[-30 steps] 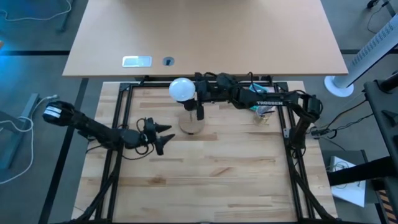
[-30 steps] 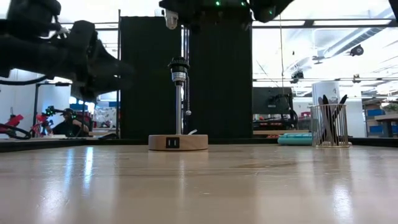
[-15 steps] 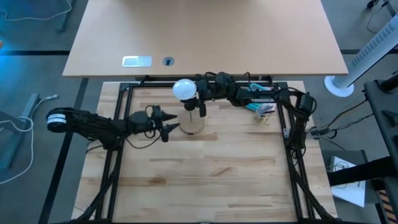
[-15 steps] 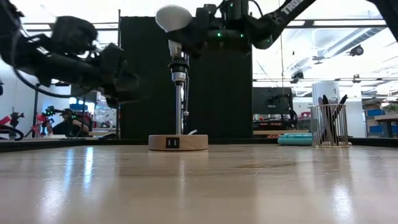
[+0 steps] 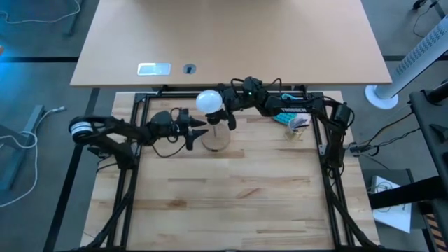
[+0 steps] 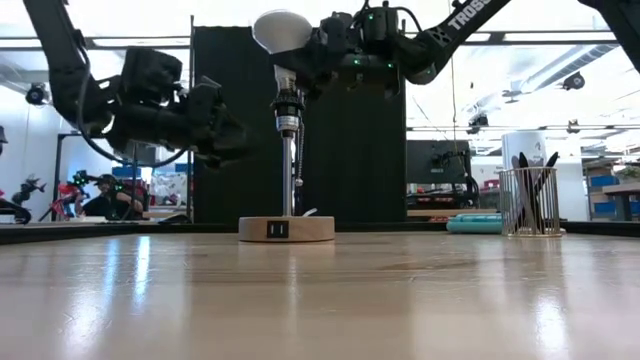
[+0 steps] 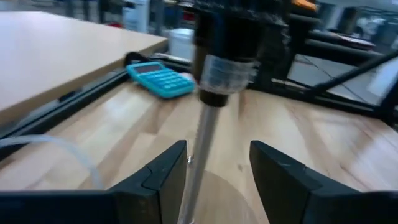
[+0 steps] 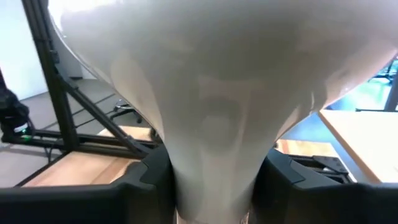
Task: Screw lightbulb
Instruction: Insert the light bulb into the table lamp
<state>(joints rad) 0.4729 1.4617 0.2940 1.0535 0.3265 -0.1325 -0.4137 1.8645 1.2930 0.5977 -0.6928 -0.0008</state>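
Note:
The white lightbulb (image 5: 208,101) stands globe up over the black socket (image 6: 287,105) of a lamp stand. The stand has a thin metal pole (image 6: 288,170) rising from a round wooden base (image 5: 215,138). My right gripper (image 5: 221,105) reaches in from the table's right and is shut on the bulb. My left gripper (image 5: 198,133) comes level from the table's left, lower down. It is open, with the pole (image 7: 202,149) just ahead of its fingertips. My right gripper pinches the bulb's narrow neck (image 8: 211,155) between its two fingers, just under the globe. The fingers come level from the table's right. The bulb is roughly upright, and its base (image 6: 284,78) meets the top of the socket.
A teal calculator (image 5: 287,117) and a wire pen cup (image 6: 531,200) are at the far right of the table. Black frame rails (image 5: 140,105) run along the table's edges. A light brown desk (image 5: 231,42) stands beyond the far edge. The near half is bare wood.
My left gripper has swung toward the far edge and the right, turning as it went, until its fingertips came just short of the lamp pole. My right gripper has come down with the bulb, bringing the bulb's base onto the socket.

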